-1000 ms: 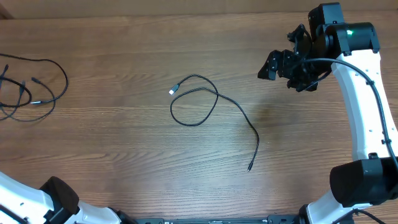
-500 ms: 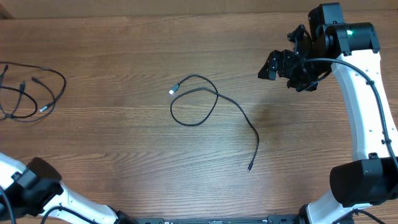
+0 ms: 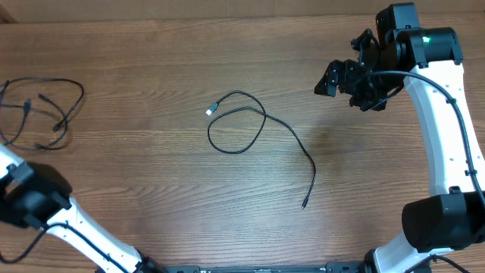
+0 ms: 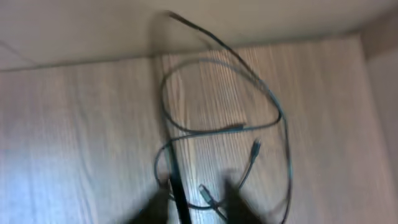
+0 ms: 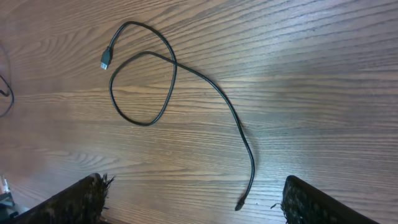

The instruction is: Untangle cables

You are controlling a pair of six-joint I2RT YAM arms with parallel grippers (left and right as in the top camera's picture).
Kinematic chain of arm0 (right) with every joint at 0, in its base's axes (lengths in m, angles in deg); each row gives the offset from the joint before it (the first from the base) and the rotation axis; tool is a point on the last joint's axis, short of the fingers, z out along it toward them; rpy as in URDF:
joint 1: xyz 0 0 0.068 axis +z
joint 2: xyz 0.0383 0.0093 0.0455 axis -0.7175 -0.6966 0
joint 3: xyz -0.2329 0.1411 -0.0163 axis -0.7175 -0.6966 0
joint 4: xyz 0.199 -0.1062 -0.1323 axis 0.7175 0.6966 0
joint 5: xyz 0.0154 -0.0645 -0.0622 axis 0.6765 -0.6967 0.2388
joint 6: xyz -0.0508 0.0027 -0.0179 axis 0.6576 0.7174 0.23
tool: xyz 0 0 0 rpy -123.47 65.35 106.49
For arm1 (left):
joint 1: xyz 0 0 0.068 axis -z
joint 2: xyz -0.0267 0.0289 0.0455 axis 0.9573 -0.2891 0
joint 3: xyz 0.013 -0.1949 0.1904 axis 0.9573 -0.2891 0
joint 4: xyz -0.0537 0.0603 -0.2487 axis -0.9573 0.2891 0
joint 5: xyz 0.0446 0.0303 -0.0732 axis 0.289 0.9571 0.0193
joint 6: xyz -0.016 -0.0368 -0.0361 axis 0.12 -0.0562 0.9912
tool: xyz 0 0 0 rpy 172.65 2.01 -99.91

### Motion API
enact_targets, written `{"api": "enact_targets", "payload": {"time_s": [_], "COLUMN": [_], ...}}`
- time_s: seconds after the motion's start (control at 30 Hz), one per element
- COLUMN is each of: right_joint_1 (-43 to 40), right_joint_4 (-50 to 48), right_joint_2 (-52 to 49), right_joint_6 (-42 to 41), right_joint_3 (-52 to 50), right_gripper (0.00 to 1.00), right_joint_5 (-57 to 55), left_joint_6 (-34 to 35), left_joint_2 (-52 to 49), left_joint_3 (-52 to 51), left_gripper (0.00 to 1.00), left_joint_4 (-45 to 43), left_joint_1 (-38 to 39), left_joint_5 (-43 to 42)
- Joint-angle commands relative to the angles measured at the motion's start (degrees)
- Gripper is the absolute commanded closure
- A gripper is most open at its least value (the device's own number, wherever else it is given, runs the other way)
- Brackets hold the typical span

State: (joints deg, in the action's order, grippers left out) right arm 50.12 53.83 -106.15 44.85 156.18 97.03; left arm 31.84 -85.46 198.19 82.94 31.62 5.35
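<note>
Overhead, one cable (image 3: 263, 114) lies separated mid-worktop, right jaws gaping empty, left jaws unreadable near the far-left tangle (image 3: 58, 121), whose next strand needs gripping.

This looks like a robotics lab or test station, not a home or a shop. A wide wood-grain worktop (image 3: 151, 189) serves as the working surface, and two white-and-black jointed robot arms rise from its near edge: the right arm (image 3: 443, 129) reaches along the right side, and the left arm (image 3: 76, 231) sits at the lower left corner. A green status light (image 3: 426, 39) glows on the right arm's upper housing, and thick black wiring (image 3: 447, 95) runs along its white link. The only things laid out are thin black cords, a loose cable (image 3: 261, 121) in the middle and a tangle of cables (image 3: 45, 106) at the far left. The left wrist view shows a plain pale wall (image 4: 93, 25) just behind the worktop.
</note>
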Motion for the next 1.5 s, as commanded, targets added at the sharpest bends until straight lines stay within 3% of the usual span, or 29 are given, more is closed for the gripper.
{"api": "enact_targets", "payload": {"time_s": [0.0, 0.23, 0.43, 0.67, 0.77, 1.0, 1.13, 1.23, 1.47], "right_joint_1": [0.2, 0.2, 0.2, 0.2, 0.2, 0.2, 0.2, 0.2, 0.2], "right_joint_4": [-0.3, -0.5, -0.4, -1.6, -2.3, -2.2, -2.1, -1.9, -1.8], "right_joint_2": [-0.1, -0.1, -0.1, -0.1, -0.1, -0.1, -0.1, -0.1, -0.1], "right_joint_6": [-0.4, -0.4, -0.4, -0.4, -0.4, -0.4, -0.5, -0.5, -1.0], "right_joint_3": [-0.2, -0.2, -0.2, -0.2, -0.2, -0.2, -0.2, -0.2, -0.2], "right_gripper": [0.11, 0.11, 0.11, 0.11, 0.1, 0.06, 0.05, 0.04, 0.04], "right_joint_5": [-0.2, -0.1, -0.1, -0.1, -0.1, -0.1, -0.1, -0.1, 1.9], "left_joint_6": [-5.0, -8.6, -9.3, -14.3, -15.9, -24.7, -28.7, -28.5, -25.2], "left_joint_2": [-3.6, -2.3, 4.7, 18.6, 23.9, 29.4, 29.3, 29.1, 28.4], "left_joint_3": [0.1, 0.4, 0.4, 0.4, 0.4, 0.4, -0.3, -0.6, -1.1], "left_gripper": [0.0, 0.01, 0.0, 0.0, 0.0, 0.0, 0.0, 0.0, 0.0], "left_joint_4": [0.2, 1.6, 1.2, 4.0, 7.3, 17.0, 19.1, 19.0, 19.1], "left_joint_1": [0.7, 0.7, 0.8, 1.0, 2.5, 14.7, 23.6, 31.1, 45.5], "left_joint_5": [0.1, -2.1, -7.6, -29.9, -35.2, -35.7, -41.8, -41.8, -31.5]}}
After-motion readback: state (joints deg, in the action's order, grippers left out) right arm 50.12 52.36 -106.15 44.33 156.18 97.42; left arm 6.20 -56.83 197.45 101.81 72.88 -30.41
